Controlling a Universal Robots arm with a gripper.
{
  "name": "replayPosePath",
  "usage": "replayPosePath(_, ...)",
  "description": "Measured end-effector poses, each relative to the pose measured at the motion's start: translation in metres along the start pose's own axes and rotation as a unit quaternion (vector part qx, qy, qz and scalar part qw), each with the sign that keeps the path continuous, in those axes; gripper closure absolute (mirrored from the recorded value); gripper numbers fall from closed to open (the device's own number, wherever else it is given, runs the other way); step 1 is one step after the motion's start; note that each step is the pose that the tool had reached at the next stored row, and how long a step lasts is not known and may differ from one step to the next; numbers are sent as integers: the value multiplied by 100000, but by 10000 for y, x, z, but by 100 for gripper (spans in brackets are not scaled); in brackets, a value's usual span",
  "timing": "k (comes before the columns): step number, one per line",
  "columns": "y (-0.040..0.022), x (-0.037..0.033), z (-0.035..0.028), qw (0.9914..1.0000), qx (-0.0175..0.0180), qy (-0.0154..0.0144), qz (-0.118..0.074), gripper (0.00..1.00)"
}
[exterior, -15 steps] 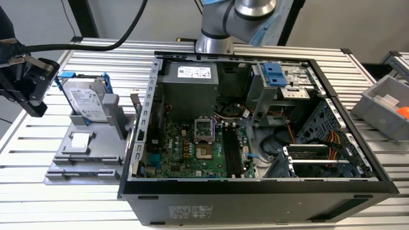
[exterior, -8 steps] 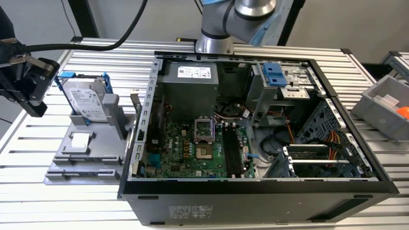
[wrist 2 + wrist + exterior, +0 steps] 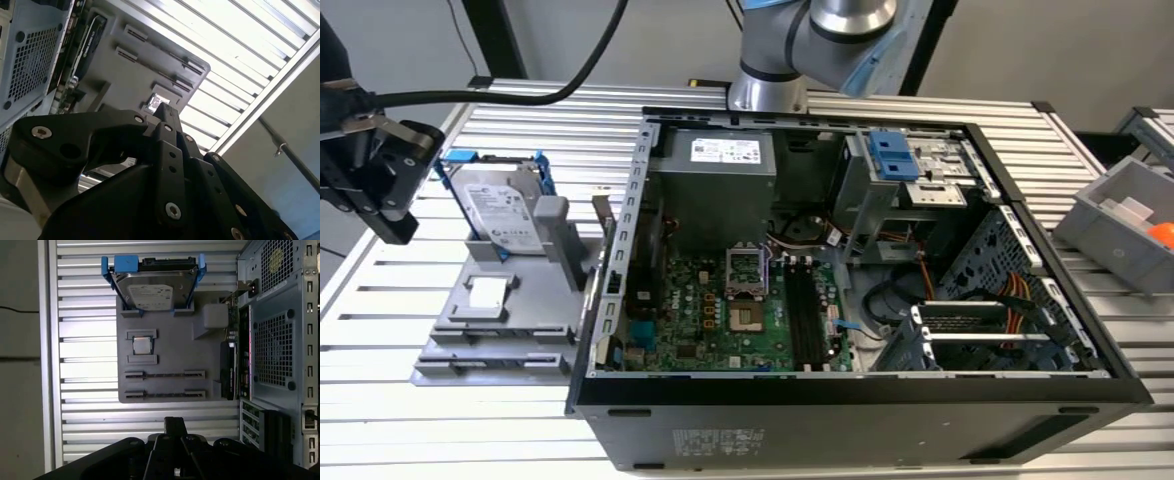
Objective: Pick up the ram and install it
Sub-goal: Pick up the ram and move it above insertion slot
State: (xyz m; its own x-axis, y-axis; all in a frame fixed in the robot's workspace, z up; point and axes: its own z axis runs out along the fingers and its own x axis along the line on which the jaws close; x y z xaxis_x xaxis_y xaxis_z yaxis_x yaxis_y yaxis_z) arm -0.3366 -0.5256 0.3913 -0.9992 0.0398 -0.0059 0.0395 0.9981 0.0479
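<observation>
My black gripper (image 3: 390, 222) hangs off the table's edge at the exterior view's left, apart from the grey fixture tray (image 3: 494, 350). In both wrist views its fingertips (image 3: 175, 422) (image 3: 165, 111) meet in one narrow point with nothing between them, so it is shut and empty. The tray's two long slots (image 3: 165, 375) each hold a thin ram stick on edge. The ram is in view. At the exterior view's middle lies the open computer case (image 3: 854, 400), holding the green motherboard (image 3: 720, 320) with its dark memory slots (image 3: 803, 320).
A grey hard drive in blue rails (image 3: 500, 205) leans at the tray's far end, and a small square chip (image 3: 142, 345) sits in a pocket. A dark expansion card (image 3: 229, 367) stands between tray and case. A grey bin (image 3: 1127, 225) sits at the right.
</observation>
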Motion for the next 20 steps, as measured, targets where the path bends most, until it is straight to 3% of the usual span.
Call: replayPosePath(20, 2, 2, 0, 99986, 9, 76, -1649, 100)
